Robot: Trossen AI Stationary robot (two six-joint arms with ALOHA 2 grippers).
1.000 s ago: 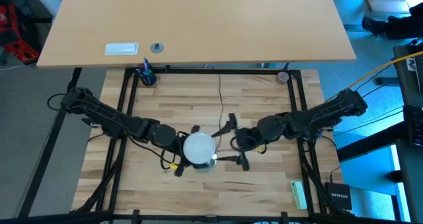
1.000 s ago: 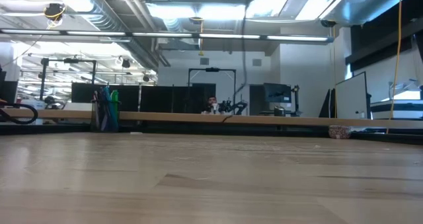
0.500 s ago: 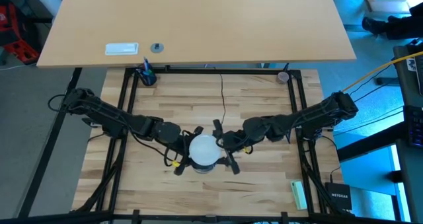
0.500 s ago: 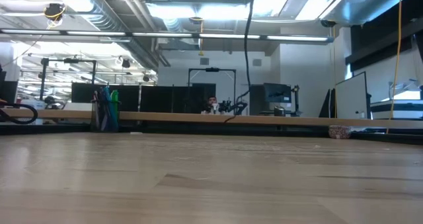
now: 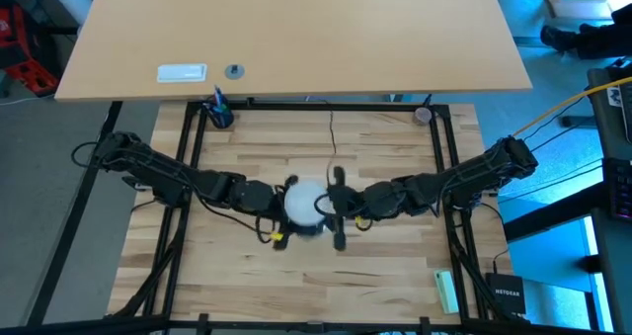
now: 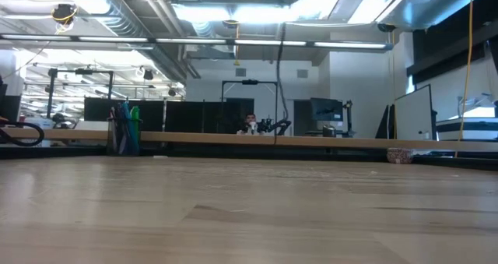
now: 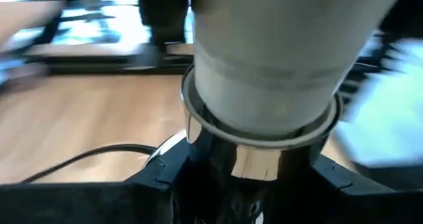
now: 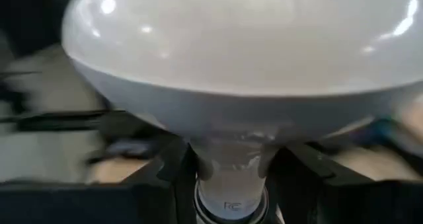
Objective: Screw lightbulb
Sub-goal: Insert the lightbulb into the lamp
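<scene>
White and glossy, the lightbulb (image 5: pixel 304 201) is at the middle of the wooden tabletop (image 5: pixel 395 276), held up between my two arms, and in the low view nothing of it shows on the surface. From above I see the left gripper (image 5: pixel 274 205) coming in from the left side and the right gripper (image 5: pixel 334 209) coming in from the right side, and they meet at the bulb. In the left wrist view the silver socket (image 7: pixel 254 161) sits between the dark fingers (image 7: pixel 162 178) of the left gripper, which pinch it from both sides, and the pale neck of the bulb stands in the rim of the socket. In the right wrist view the globe fills the picture and the narrow neck goes down between the right fingers (image 8: pixel 165 171); they are close on both sides of the neck, but I cannot tell if they already press on it or only stand beside it. A thin black cord (image 5: pixel 330 142) runs from the middle toward the far edge of the tabletop. At the far left corner stands a cup of pens (image 5: pixel 219 111), and at the near right corner lies a small green object (image 5: pixel 446 291).
</scene>
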